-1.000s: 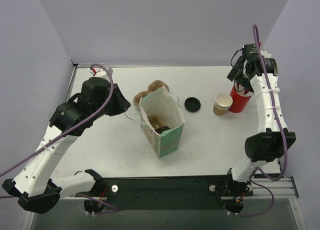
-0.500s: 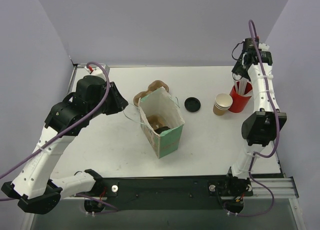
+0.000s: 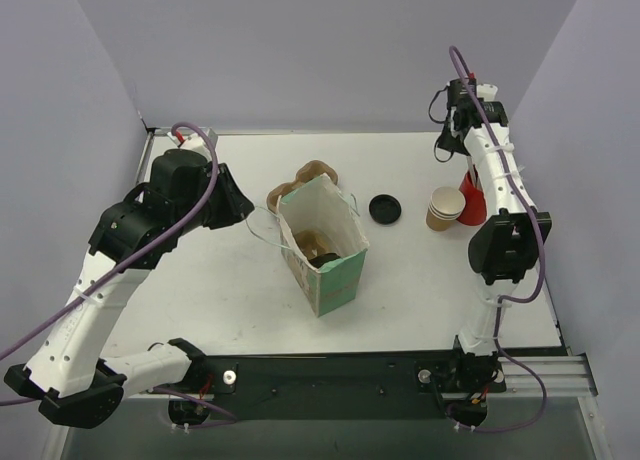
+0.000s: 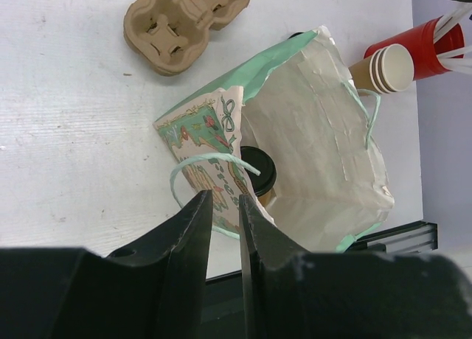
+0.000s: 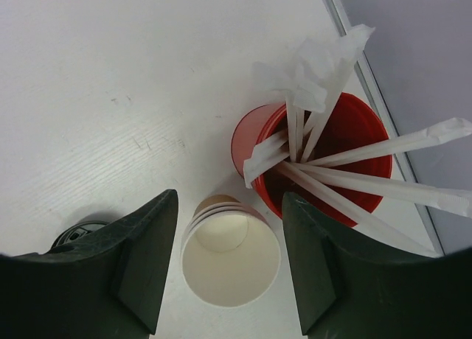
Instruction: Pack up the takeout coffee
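The takeout coffee, a brown cup with a black lid, stands inside the open green-trimmed paper bag, and it also shows from above. My left gripper hovers over the bag's near wall and green handle loop. Its jaws are only narrowly apart with nothing between them. My right gripper is half open and empty, high above a stack of brown cups and the red cup of white sticks.
The pulp cup carrier lies behind the bag. A loose black lid lies on the table between the bag and the cup stack. The red cup stands near the right wall.
My right gripper has lowered and swung back and left, away from the red cup. My left gripper has shifted slightly back. The bag and cups have not moved.
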`<act>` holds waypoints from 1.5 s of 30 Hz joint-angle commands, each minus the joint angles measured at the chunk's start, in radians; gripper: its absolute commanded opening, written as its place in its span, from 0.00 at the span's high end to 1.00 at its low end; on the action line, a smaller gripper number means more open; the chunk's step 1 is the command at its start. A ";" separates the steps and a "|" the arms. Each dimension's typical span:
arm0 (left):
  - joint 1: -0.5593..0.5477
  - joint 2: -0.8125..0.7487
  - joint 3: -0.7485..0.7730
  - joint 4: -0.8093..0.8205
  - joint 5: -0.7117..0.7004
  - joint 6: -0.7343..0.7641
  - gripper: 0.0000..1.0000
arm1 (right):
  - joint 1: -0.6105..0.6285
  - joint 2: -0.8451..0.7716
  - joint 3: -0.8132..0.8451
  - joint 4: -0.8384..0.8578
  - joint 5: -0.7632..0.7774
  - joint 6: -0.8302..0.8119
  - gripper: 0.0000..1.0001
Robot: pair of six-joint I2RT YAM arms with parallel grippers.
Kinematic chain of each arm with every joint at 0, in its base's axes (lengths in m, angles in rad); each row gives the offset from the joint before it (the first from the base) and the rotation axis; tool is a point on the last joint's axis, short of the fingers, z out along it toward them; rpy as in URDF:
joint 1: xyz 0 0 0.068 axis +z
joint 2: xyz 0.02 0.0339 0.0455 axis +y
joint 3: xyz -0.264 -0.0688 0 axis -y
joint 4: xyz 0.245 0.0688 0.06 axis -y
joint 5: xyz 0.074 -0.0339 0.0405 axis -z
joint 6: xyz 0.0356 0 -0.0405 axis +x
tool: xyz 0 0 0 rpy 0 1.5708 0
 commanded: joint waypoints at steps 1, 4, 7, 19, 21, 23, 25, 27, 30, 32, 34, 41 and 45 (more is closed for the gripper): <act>0.013 -0.011 0.034 -0.003 0.019 0.014 0.69 | -0.004 0.051 0.044 -0.003 0.091 -0.024 0.49; 0.021 -0.009 0.037 -0.004 0.024 0.017 0.69 | -0.004 0.065 0.039 -0.006 0.125 -0.029 0.50; 0.029 -0.011 0.034 -0.003 0.030 0.020 0.69 | -0.007 0.076 0.039 -0.006 0.154 -0.036 0.51; 0.052 -0.005 0.028 0.003 0.062 0.029 0.69 | -0.007 0.104 0.044 0.000 0.168 -0.047 0.82; 0.056 -0.005 0.025 0.005 0.067 0.030 0.69 | -0.007 0.096 0.042 0.000 0.177 -0.050 0.88; 0.059 -0.006 0.017 0.011 0.076 0.030 0.68 | -0.002 0.082 0.042 -0.004 0.190 -0.056 0.95; 0.062 -0.003 0.014 0.019 0.083 0.030 0.69 | 0.002 0.065 0.042 -0.009 0.200 -0.062 1.00; 0.065 -0.005 0.008 0.023 0.093 0.027 0.69 | 0.007 0.051 0.041 -0.023 0.219 -0.067 1.00; 0.068 -0.003 0.003 0.033 0.105 0.029 0.68 | 0.016 0.018 0.032 -0.043 0.237 -0.064 1.00; 0.070 -0.005 0.000 0.040 0.108 0.027 0.69 | 0.022 -0.016 0.021 -0.055 0.242 -0.064 1.00; 0.070 -0.006 -0.014 0.049 0.110 0.024 0.69 | 0.027 -0.051 0.019 -0.063 0.234 -0.062 1.00; 0.072 -0.020 -0.047 0.069 0.113 0.017 0.69 | 0.039 -0.149 0.007 -0.072 0.237 -0.070 1.00; 0.072 -0.029 -0.066 0.082 0.119 0.012 0.69 | 0.039 -0.199 0.005 -0.069 0.236 -0.078 1.00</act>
